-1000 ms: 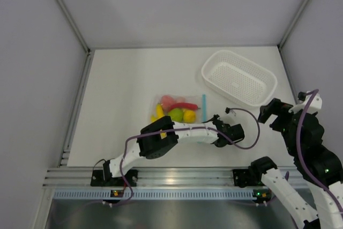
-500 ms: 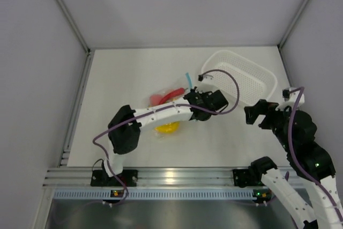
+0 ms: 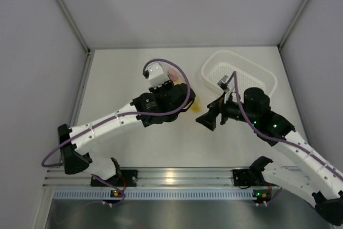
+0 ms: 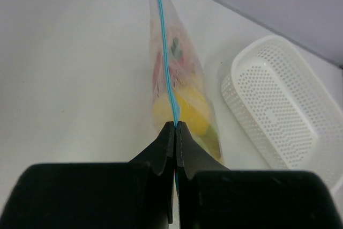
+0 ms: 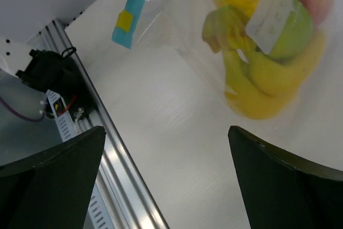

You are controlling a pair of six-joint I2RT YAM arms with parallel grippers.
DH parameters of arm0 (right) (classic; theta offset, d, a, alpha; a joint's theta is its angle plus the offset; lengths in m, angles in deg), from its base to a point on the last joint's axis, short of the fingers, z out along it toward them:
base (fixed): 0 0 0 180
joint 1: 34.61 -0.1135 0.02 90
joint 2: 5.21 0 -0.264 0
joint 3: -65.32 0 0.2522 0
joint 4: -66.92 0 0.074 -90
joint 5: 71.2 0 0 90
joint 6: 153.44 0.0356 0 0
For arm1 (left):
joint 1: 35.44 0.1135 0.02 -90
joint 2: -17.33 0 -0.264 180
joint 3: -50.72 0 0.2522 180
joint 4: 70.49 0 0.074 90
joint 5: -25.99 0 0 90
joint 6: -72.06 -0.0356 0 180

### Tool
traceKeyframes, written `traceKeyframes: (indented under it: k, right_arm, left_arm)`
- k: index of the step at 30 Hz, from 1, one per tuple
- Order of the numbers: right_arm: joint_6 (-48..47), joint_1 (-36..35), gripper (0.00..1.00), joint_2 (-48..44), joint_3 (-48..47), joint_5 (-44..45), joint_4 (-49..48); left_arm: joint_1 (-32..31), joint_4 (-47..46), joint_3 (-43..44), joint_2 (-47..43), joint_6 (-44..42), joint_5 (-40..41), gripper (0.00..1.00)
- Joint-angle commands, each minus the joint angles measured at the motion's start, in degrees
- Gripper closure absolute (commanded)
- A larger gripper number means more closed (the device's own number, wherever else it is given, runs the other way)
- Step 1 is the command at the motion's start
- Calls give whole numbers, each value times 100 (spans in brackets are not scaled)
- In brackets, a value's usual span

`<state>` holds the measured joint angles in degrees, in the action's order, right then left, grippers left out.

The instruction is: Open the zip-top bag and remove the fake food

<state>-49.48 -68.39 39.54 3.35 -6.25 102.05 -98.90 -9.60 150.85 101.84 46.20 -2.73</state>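
Pinching the zip strip [image 4: 166, 73], the left gripper [image 4: 175, 126] has its two fingers pressed together on the top edge of the zip-top bag [image 4: 185, 92]. The strip runs straight away from the fingertips, and the clear film hangs below it. The fake food [image 5: 257, 87] sags in the bottom of the bag, with the banana bunch [image 5: 268, 79] lowest and the pear [image 5: 295, 30] just above it. The white basket [image 4: 284, 116] sits off to the right of the pinch, apart from the bag.

The right gripper [image 5: 166, 132] faces the bag with its jaws spread wide and nothing between them. The free blue end of the strip is up and to the left of its fingers.

To open the bag cleanly, the right fingers should probably take one lip just beside the left pinch, not the film lower down, which would only stretch. The left hold looks to span both lips, so it may need shifting to one lip before any pull.

A second ago the bag lay flat on the table [image 4: 64, 52] with the left arm low and the right arm folded back. Now the bag is raised and the right arm has swung in to meet it.
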Motion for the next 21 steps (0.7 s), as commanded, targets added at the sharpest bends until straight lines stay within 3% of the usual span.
traceKeyframes:
  k: [1, 2, 5, 7, 14, 21]
  right_arm:
    - [-972, -1198, 1, 331, -365, 979, -809]
    - [-1122, -1749, 0, 515, -374, 1264, -914]
    - [-1342, -2464, 5, 666, -85, 2372, -1695]
    - [-1343, -2615, 8, 640, 379, 2836, -2674]
    - [-1299, -2748, 19, 1008, 936, 2743, -4200]
    - [-1343, -2766, 30, 1545, 954, 2902, -4878]
  left_arm:
    - [9, -11, -653, -618, 1511, 289, 100]
    - [9, -11, -787, -724, 1749, 254, 100]
    - [0, -20, -1279, -1032, 2837, 43, 100]
    - [-8, -20, -1455, -1190, 3156, -72, 100]
    - [-8, -20, -1887, -1464, 4044, -177, 100]
    - [-8, -20, -1737, -1446, 4045, -265, 100]
